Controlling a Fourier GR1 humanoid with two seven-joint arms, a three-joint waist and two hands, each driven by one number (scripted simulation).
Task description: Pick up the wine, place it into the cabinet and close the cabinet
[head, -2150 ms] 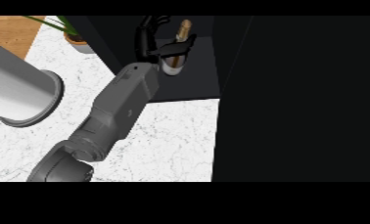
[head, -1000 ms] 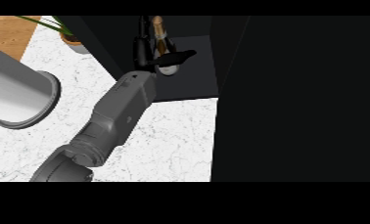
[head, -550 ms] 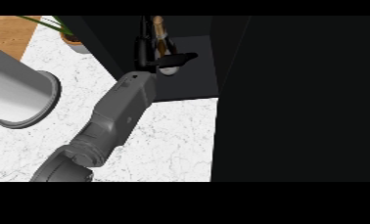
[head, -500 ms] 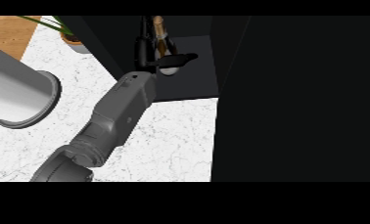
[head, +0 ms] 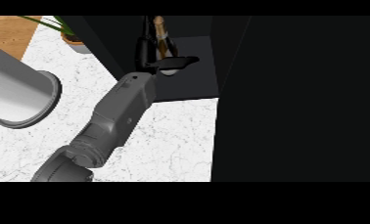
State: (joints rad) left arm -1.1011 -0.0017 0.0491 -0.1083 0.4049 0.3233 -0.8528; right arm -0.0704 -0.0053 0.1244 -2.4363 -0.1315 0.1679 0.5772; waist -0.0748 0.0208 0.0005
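Note:
The wine bottle (head: 163,36) stands nearly upright inside the dark cabinet (head: 189,83), its pale base just above the cabinet's floor. My left hand (head: 147,57) reaches into the cabinet on a grey forearm that comes up from the lower left. Its fingers (head: 142,42) stretch up along the bottle's left side. The thumb (head: 179,62) sticks out to the right across the bottle's base. The fingers look straight rather than wrapped round the glass. My right hand does not show.
A wide black panel (head: 296,100), the cabinet's open door or side, fills the right half. A large grey round vessel (head: 22,96) stands at the left on the white marble counter (head: 170,140). A potted plant (head: 72,42) sits at the back left.
The bottle has gone from tilted in my curled fingers to nearly upright deeper in the cabinet. Over the last second my thumb has spread slightly to the right.

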